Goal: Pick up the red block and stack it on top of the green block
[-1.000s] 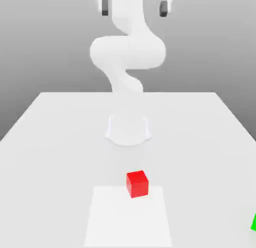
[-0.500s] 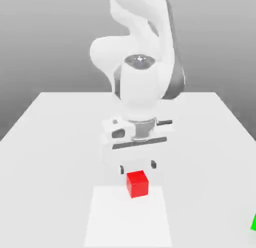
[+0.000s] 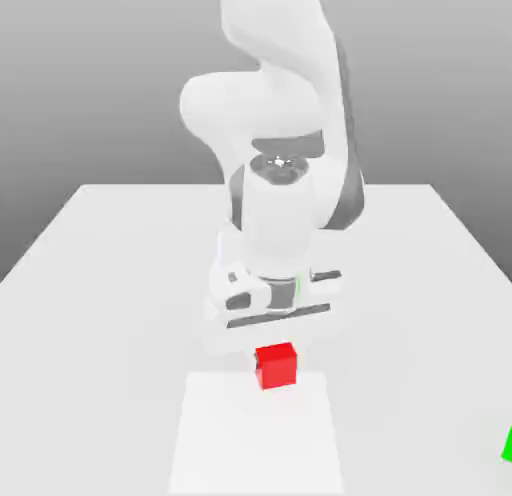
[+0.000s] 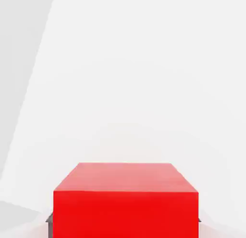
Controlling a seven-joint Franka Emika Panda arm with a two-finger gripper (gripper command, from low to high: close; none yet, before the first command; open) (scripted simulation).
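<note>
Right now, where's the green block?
The green block sits at the exterior view's right edge, partly cut off, low in the picture, on the exterior view's right of the bright white patch.

Super bright in here, honestly. The white tabletop [image 3: 420,284] is nearly blown out, and the paler square [image 3: 256,434] on it glares even harder. The Panda arm [image 3: 275,214] is so washed out that its white shell half melts into the table, with just a tiny sparkle on the round joint cap [image 3: 279,168]. Back wall's a grey gradient, darker lower down. Can't spot a clear cast shadow, so the light's direction is anyone's guess. Up close, the red block's [image 4: 126,214] top looks paler than its side, with soft pinkish tints around it.
</note>
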